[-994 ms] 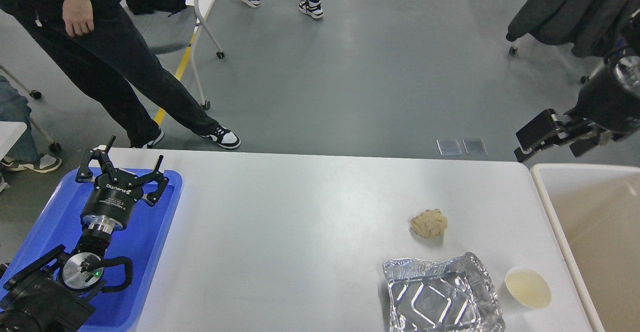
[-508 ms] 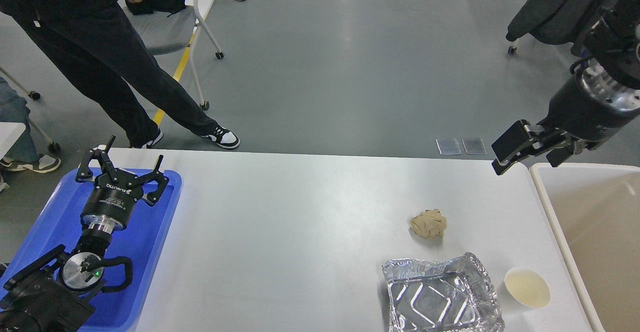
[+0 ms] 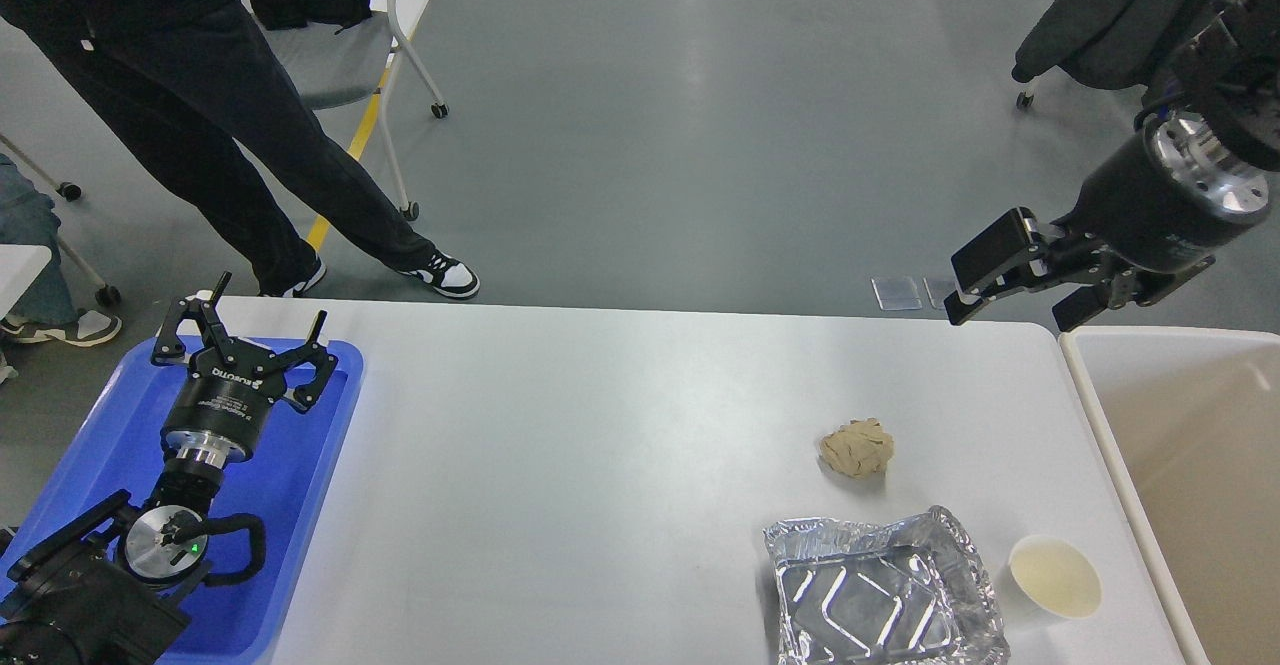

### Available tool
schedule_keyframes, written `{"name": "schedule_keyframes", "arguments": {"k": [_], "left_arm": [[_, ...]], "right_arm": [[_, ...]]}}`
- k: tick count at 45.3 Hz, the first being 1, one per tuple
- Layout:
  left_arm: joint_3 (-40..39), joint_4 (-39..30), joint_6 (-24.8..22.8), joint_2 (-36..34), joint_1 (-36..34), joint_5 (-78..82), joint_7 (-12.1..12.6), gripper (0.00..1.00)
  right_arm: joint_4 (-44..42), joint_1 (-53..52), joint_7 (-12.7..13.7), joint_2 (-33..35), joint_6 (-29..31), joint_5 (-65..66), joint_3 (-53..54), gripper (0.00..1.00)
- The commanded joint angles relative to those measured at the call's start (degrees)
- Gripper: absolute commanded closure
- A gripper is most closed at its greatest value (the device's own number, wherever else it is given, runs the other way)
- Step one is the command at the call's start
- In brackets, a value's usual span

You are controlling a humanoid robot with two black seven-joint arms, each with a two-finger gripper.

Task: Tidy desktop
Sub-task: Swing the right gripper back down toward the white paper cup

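Note:
The white desktop [image 3: 600, 465] fills the lower part of the head view. On its right part lie a crumpled tan paper ball [image 3: 857, 447], a crinkled foil tray [image 3: 880, 600] and a small paper cup [image 3: 1055, 575] with pale liquid. My left gripper [image 3: 262, 313] is open and empty, over the far end of the blue tray [image 3: 300, 505]. My right gripper [image 3: 1008, 310] is open and empty. It hangs in the air over the desktop's far right corner, well behind the paper ball.
A beige bin with a cream rim [image 3: 1100, 425] stands against the desktop's right edge. A person in black [image 3: 200, 125] stands close to the far left corner, with a wheeled chair [image 3: 370, 55] behind. Dark jackets [image 3: 1110, 15] hang at the top right.
My right gripper has moved left, from over the bin's far edge to over the desktop's far right corner. The left arm has not moved. The people behind have shifted.

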State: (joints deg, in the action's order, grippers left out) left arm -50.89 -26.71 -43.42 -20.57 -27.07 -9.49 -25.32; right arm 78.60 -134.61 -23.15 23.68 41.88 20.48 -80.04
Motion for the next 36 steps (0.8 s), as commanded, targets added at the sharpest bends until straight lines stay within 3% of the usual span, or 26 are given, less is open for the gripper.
{"name": "schedule_keyframes", "arguments": {"k": [1,5,8,10,15,18,36], "left_arm": [[0.00,0.00,0.00,0.00,0.00,0.00,-0.08,0.01],[0.00,0.00,0.00,0.00,0.00,0.00,0.00,0.01],[0.00,0.00,0.00,0.00,0.00,0.00,0.01,0.01],[0.00,0.00,0.00,0.00,0.00,0.00,0.01,0.01],[0.00,0.00,0.00,0.00,0.00,0.00,0.01,0.01],[0.00,0.00,0.00,0.00,0.00,0.00,-0.08,0.01],[0.00,0.00,0.00,0.00,0.00,0.00,-0.08,0.01]], "right_arm": [[-0.12,-0.04,1.79,0.14,-0.05,-13.34,-4.24,0.00],[0.15,-0.30,2.84,0.14,0.13,-17.57,-7.05,0.00],[0.24,-0.30,5.38,0.23,-0.13,-18.10,-7.41,0.00],[0.33,-0.39,8.63,0.23,-0.13,-17.67,-7.41,0.00],[0.68,-0.57,19.96,0.66,0.13,-11.44,-5.13,0.00],[0.94,-0.30,23.75,1.19,0.40,-9.58,-3.28,0.00],[1.20,3.12,24.03,1.19,2.32,-6.06,-1.78,0.00]]}}
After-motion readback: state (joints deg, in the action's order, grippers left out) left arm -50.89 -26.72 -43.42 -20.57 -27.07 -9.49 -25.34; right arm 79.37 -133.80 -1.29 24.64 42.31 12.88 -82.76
